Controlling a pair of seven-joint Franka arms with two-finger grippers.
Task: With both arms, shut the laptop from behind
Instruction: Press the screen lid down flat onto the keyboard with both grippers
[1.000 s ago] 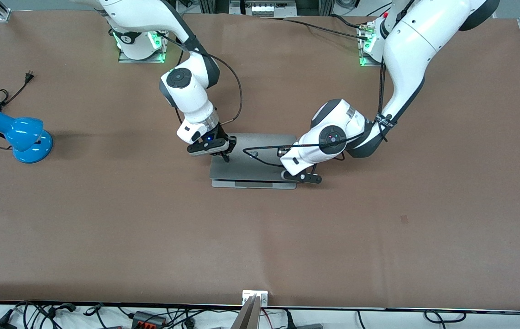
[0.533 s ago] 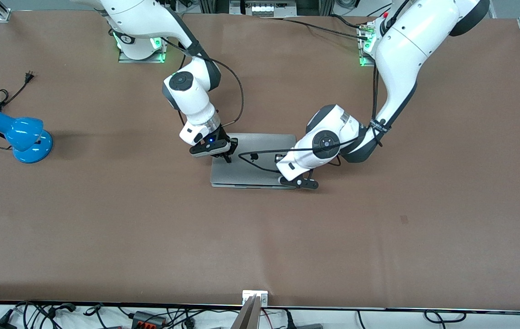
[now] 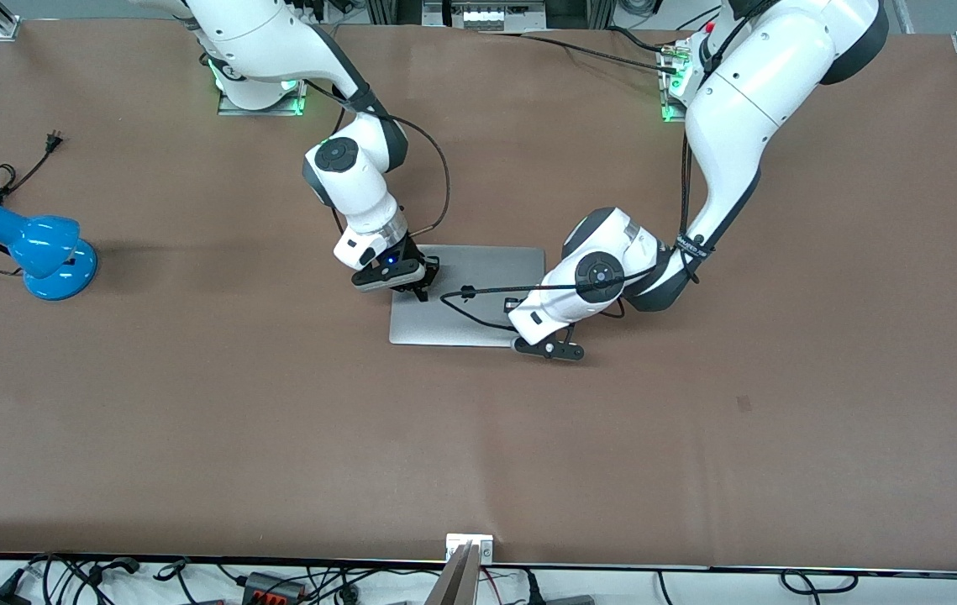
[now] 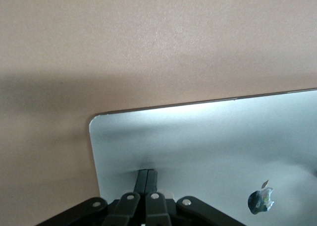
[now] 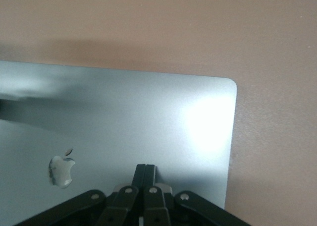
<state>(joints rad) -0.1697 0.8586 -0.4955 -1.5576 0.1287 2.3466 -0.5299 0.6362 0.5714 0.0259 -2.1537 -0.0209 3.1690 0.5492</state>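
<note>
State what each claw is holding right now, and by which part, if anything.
Nothing is held. Both claws are shut and empty: the left claw and right claw press their closed fingertips on the laptop lid, one toward each end.

A wide brown table (image 3: 192,420) fills the scene under even light. A blue desk lamp (image 3: 33,248) lies on it toward the right arm's end, its black cord (image 3: 20,172) trailing beside it.
</note>
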